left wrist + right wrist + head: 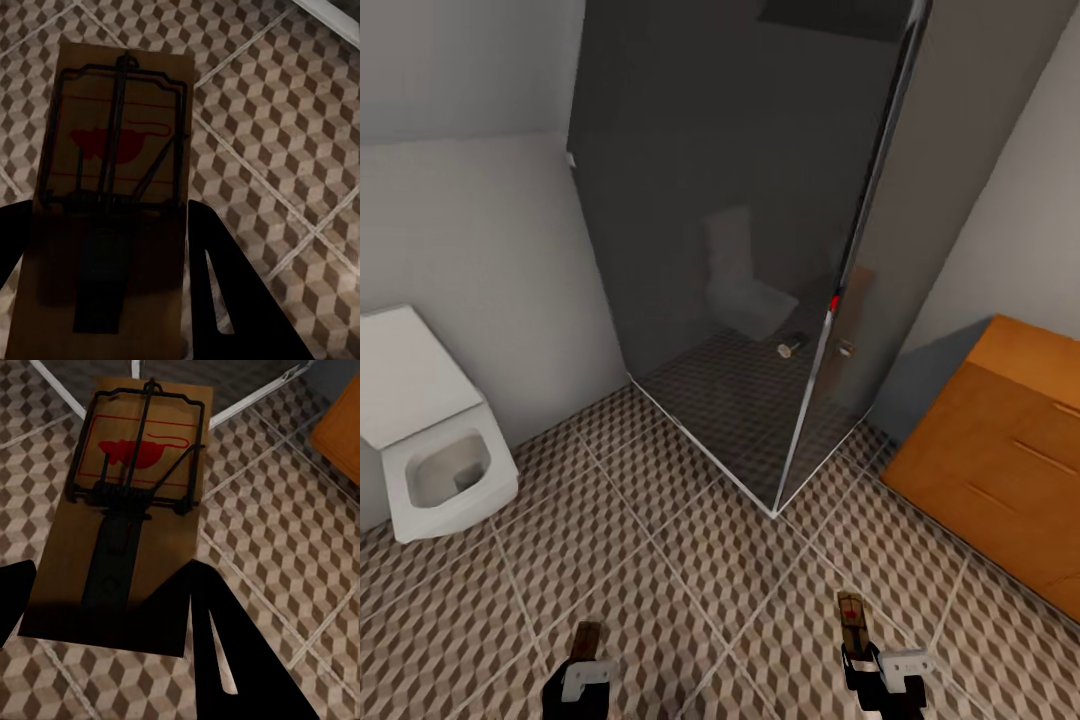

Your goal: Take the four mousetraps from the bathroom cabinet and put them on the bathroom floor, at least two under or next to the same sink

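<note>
I hold one mousetrap in each gripper above the bathroom floor [690,590], which has brown-and-beige cube tiles. My left gripper [586,668] is shut on a wooden mousetrap [112,180] with dark wire and a red mark; in the head view that mousetrap [586,641] pokes forward at the bottom left. My right gripper [870,668] is shut on a second mousetrap [131,502], seen in the head view as a narrow board [851,618]. The orange-brown cabinet [1010,450] stands at the right, its drawer fronts closed. The sink is out of view.
A glass shower enclosure [760,250] with a metal-edged corner stands straight ahead. A white toilet [430,430] sits against the left wall. Open tiled floor lies between the toilet, the shower and the cabinet.
</note>
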Controlling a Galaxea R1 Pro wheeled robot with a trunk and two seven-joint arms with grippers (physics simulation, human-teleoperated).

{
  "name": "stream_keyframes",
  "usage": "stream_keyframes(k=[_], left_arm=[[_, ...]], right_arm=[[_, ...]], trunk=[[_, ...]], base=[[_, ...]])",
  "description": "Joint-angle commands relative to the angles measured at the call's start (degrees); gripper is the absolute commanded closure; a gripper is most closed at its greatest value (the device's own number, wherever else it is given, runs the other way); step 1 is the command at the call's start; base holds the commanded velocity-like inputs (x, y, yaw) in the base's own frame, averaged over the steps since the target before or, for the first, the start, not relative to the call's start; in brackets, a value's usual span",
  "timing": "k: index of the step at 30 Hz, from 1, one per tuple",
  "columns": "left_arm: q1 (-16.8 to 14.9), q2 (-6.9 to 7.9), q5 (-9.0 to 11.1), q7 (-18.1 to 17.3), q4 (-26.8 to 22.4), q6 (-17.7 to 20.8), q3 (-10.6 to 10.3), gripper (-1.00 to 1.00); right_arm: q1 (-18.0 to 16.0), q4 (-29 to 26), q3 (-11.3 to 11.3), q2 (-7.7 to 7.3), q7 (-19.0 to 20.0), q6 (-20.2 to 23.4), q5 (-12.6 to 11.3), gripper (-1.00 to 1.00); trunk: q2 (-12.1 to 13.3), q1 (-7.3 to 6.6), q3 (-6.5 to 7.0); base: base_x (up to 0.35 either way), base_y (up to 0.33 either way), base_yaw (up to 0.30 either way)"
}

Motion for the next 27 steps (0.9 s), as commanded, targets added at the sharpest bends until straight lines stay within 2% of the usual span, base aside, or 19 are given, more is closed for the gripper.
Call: stream_keyframes(k=[1,27], left_arm=[[-0.12,-0.06,0.11,0.47,0.25,-0.33,-0.48,1.0],[-0.12,-0.09,0.11,0.47,0.25,-0.33,-0.49,1.0]], right_arm=[[-0.02,0.01,0.23,-0.05,-0.28,-0.11,0.13,1.0],[-0.02,0.0,0.23,-0.05,-0.29,-0.19,0.13,1.0]], trunk=[[-0.1,0.03,-0.09],[-0.1,0.03,-0.09]], base=[[0.0,0.0,0.289],[0.0,0.0,0.289]])
